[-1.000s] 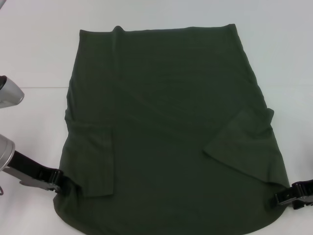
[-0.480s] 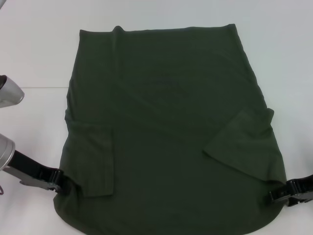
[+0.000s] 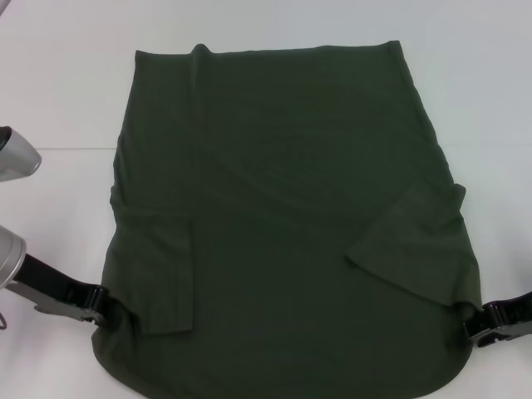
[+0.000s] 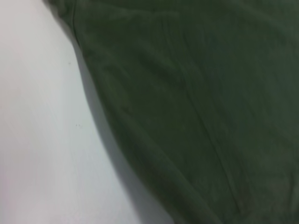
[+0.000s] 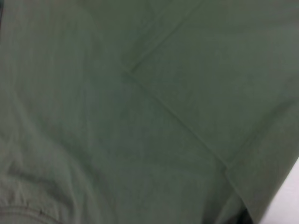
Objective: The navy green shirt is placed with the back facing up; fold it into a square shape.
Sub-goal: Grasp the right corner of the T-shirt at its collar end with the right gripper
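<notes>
White table (image 3: 58, 75) carrying everything.

Navy green shirt (image 3: 283, 166) lying flat, plain side up, filling centre of head view; hem toward 12 o'clock, near rounded edge toward 6.

Sleeves lying folded inward already: left sleeve flap (image 3: 162, 274) at 7 o'clock, right sleeve flap (image 3: 411, 249) at 4 o'clock. Lengthwise folding not yet done, so judging task roughly at mid-stage.

Left gripper (image 3: 98, 306) sitting at shirt's 8 o'clock corner, right gripper (image 3: 475, 326) at 4 o'clock corner; finger state of either, cannot tell.
</notes>
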Available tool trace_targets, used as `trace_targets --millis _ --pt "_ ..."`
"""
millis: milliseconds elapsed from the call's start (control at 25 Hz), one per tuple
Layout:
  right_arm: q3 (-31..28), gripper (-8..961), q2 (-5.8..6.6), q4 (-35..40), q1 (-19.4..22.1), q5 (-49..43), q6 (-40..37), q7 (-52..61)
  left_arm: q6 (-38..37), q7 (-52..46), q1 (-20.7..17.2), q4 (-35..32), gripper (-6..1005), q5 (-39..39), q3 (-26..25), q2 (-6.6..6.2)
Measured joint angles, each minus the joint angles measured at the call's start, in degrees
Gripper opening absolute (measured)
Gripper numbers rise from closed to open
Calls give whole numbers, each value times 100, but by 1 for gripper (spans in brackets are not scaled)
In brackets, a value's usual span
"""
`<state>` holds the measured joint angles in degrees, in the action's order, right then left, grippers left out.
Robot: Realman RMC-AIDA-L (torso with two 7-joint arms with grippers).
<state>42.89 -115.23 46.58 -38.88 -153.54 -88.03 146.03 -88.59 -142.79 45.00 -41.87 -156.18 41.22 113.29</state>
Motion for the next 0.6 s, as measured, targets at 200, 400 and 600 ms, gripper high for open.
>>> trace_targets --millis 200,400,600 --pt "7 402 -12 -51 -38 -16 53 -5 0 14 0 6 43 0 0 0" --pt "9 399 -18 -54 -47 -32 92 17 0 15 0 -1 43 0 0 0" --pt "10 395 -17 -50 -57 -30 113 -15 0 15 1 -4 43 0 1 0"
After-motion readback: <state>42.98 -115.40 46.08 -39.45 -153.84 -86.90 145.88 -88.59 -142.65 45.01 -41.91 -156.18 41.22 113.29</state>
